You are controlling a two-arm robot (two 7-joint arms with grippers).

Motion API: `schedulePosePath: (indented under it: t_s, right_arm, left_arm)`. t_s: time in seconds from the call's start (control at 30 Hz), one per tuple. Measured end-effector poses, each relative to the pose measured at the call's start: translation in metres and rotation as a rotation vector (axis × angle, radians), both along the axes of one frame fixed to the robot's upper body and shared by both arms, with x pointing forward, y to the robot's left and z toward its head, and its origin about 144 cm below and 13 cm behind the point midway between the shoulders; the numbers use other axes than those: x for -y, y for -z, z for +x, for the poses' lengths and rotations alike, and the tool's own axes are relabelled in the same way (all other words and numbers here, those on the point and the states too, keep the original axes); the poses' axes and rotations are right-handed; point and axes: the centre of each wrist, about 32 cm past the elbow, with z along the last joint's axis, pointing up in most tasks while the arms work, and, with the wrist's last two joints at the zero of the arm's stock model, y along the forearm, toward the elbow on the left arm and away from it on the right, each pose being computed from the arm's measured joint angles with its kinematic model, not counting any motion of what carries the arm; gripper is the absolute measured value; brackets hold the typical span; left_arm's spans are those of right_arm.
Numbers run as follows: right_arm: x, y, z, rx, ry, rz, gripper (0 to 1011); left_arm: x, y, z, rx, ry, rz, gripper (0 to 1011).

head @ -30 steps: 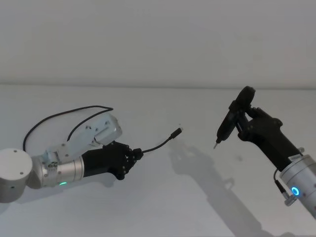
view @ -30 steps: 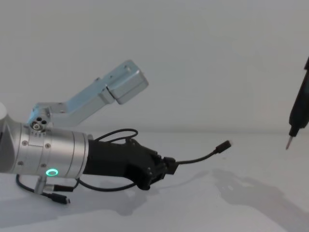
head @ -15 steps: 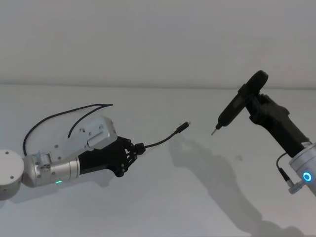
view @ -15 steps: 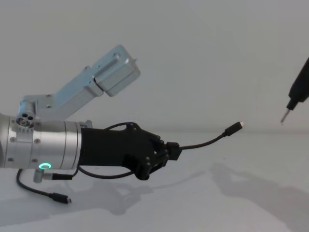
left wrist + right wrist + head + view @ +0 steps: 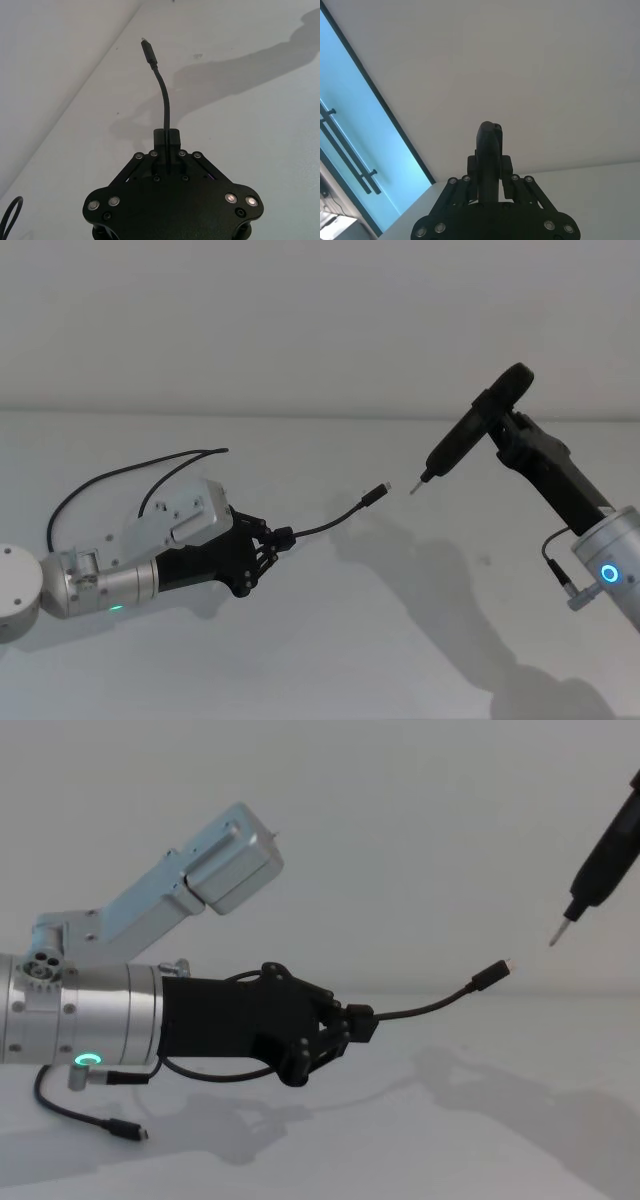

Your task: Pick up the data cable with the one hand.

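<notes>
Holding item: left gripper (image 5: 280, 539), fingers clamped on data cable (image 5: 330, 526), plug raised clear of table (image 5: 330, 640). Advice: maintain firm grip, lift steadily. Right gripper (image 5: 505, 430), beyond plug, clasps a black pointed tool (image 5: 470, 432).

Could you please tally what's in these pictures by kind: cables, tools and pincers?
Cables: 1, the data cable, shut in the left pincer, plug end off the table.
Tools: 1, the black pointed tool, shut in the right pincer.
Pincers: 2.
Total: 4.
</notes>
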Motion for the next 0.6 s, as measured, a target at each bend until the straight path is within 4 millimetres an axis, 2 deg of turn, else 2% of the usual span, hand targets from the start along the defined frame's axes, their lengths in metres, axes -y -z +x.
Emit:
schedulePosePath:
  t_s: [0.6]
  right_arm:
    - [-0.007, 0.004, 0.019, -0.023, -0.026, 0.027, 275]
  left_arm:
    - [-0.001, 0.0, 0.0, 0.016, 0.01, -0.003, 41]
